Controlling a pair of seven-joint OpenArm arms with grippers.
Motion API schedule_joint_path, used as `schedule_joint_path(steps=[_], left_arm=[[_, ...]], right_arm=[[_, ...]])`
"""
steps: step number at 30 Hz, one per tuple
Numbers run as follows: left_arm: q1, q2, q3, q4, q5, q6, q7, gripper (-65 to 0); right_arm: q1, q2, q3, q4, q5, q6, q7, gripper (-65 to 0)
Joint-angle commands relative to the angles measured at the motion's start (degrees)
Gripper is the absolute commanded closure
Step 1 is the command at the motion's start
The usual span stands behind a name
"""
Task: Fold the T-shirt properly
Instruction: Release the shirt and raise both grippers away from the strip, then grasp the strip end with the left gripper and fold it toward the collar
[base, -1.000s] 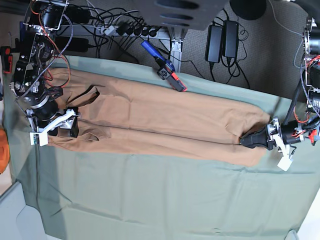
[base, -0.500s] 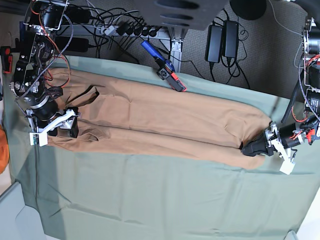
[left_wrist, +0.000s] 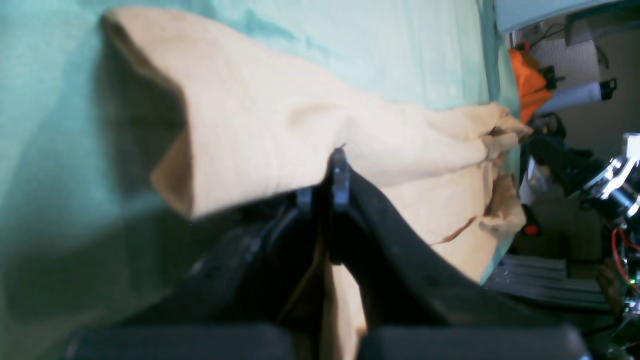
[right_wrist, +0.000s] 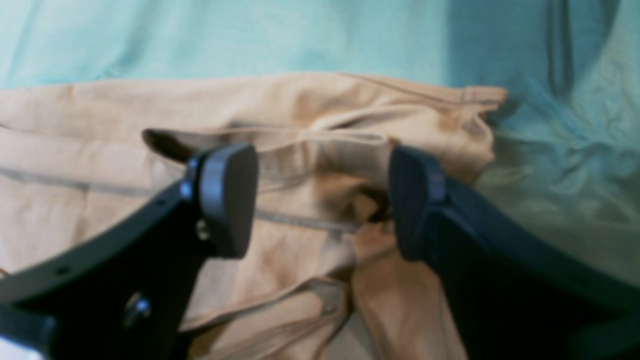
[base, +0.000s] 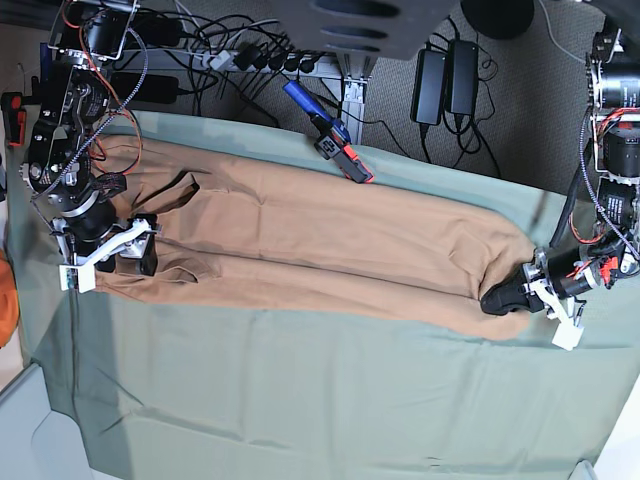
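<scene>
In the left wrist view the left gripper (left_wrist: 325, 190) has its black fingers pressed together on a fold of the tan T-shirt (left_wrist: 280, 125), which lies over the green sheet (left_wrist: 60, 150). In the right wrist view the right gripper (right_wrist: 322, 200) stands wide apart above the bunched cloth — nothing between its pads (right_wrist: 230, 195). From the base the T-shirt (base: 320, 240) lies folded long across the green sheet (base: 330, 400) — left gripper (base: 505, 296) at one end, right gripper (base: 115, 250) at the other.

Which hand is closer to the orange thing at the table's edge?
Right. The right hand sits open over the T-shirt beside the orange thing; the left hand pinches the shirt's far end.
</scene>
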Motion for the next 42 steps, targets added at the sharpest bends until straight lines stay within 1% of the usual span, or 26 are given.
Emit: schedule_joint_path(steps=[1,4,10,15,17,22,24,27,29,32,34,36,37,39,41,42], left_arm=[[-0.8,-1.5,-2.0,0.5,-0.3,-0.8,-0.9,0.0],[-0.9,-2.5,-5.4,0.5,-0.2,-0.8,-0.8,0.0],[-1.7,-4.5,-5.9,0.5,1.7,-0.8,-1.4,0.0],[-4.6,-5.2,-5.9,0.5,9.2,-0.8,-4.9,0.0],[-6.3,-5.4,-5.9,0.5,10.7,-0.8,-5.5,0.0],[-9.8,-8.5,-5.9,0.2,10.9,-0.8,-5.4,0.0],[-10.2,-9.7,-5.9,0.2,10.9,-0.8,-4.0,0.0],[-9.4,-10.0,-5.9,2.3,10.2,-0.8,-1.9,0.0],[-7.4,-9.3,-5.8,6.1,8.3,-0.8,-1.2,0.0],[-3.2,-6.4,-5.8,16.3,8.5,-0.8,0.2,0.0],[0.2,-4.0,-4.7,24.5,9.3,-0.8,0.2,0.0],[2.8,-1.6,-1.4,32.2,12.3,-0.8,-0.3,0.0],[3.5,-0.6,0.9,35.4,15.1,0.2,-1.1,0.0],[3.7,1.4,6.1,40.0,21.1,4.3,-1.8,0.0],[3.3,3.5,11.0,42.2,26.6,7.2,-2.9,0.0],[2.8,4.5,13.0,42.2,28.7,8.1,-2.9,0.0]], right_arm=[[0.7,0.9,0.4,0.9,0.4,3.3,1.1,-41.5],[0.7,0.9,0.4,0.9,0.4,3.3,0.9,-41.5],[1.1,0.9,1.5,1.7,1.4,3.3,0.9,-41.5],[1.1,0.9,5.9,4.7,2.6,3.3,0.9,-41.5],[1.1,0.9,7.9,5.1,2.8,3.3,0.9,-41.5],[0.9,0.9,11.0,5.1,4.6,3.3,-0.4,-41.5],[0.9,0.9,11.4,5.1,4.5,3.3,-0.4,-41.5],[0.9,0.9,11.4,5.1,4.6,3.3,-0.4,-41.5],[0.9,0.9,11.4,5.1,4.5,3.3,-0.4,-41.5],[1.0,0.9,11.4,5.1,4.6,3.3,-0.3,-41.5],[1.0,0.9,11.4,5.1,4.6,3.3,-0.1,-41.5],[1.0,0.9,11.4,5.1,4.8,3.3,0.1,-41.5],[1.0,0.9,11.4,5.1,5.0,3.3,0.1,-41.5],[1.0,0.9,11.4,5.1,4.9,3.3,0.1,-41.5],[0.9,0.9,11.4,5.1,4.9,3.3,0.0,-41.5],[0.9,0.9,11.4,5.1,5.0,3.3,0.0,-41.5]])
